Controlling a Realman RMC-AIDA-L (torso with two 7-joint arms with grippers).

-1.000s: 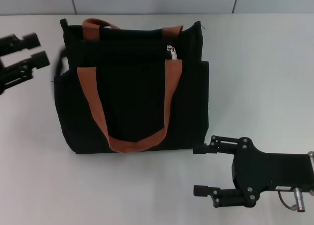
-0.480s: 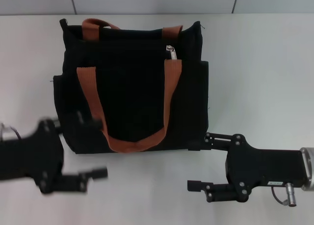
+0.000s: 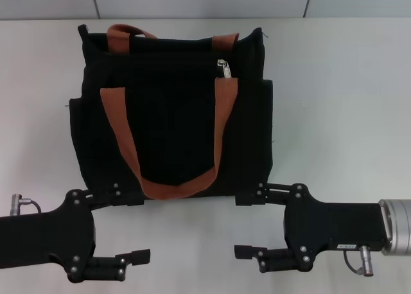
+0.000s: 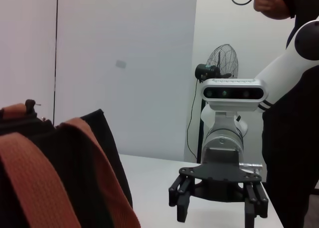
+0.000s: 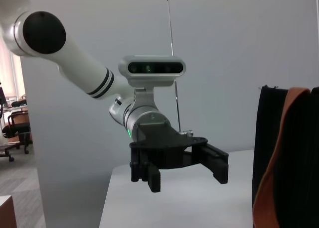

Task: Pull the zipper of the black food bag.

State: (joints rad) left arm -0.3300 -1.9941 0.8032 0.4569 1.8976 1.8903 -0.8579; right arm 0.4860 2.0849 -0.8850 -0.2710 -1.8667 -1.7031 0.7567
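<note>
Black food bag (image 3: 173,114) standing upright on the white counter (image 3: 340,95), the landmark here, with two orange-brown handles (image 3: 128,146) looped over its upper face. Zipper (image 3: 223,67) resting near the bag's far edge, toward the robot's right, just beyond the top of one handle strap; small silver tab, untouched.

Left end effector (image 3: 131,228) at the bag's near-left corner, fingers spread wide, far finger (image 3: 122,196) just beside or overlapping the bag's near edge, near finger well off the bag on bare counter. Nothing held.

Right end effector (image 3: 247,224) at the bag's near-right corner, mirrored toward the left one, also spread wide and empty; far finger (image 3: 257,195) against the bag's near edge, though contact cannot be confirmed.

From the left wrist view, bag (image 4: 55,173) close by with handles (image 4: 35,183) in the foreground, and the right end effector (image 4: 218,205) facing it beyond the bag's side, fingers apart. From the right wrist view, bag (image 5: 271,163) at the edge, left end effector (image 5: 187,172) opposite, likewise splayed.
</note>
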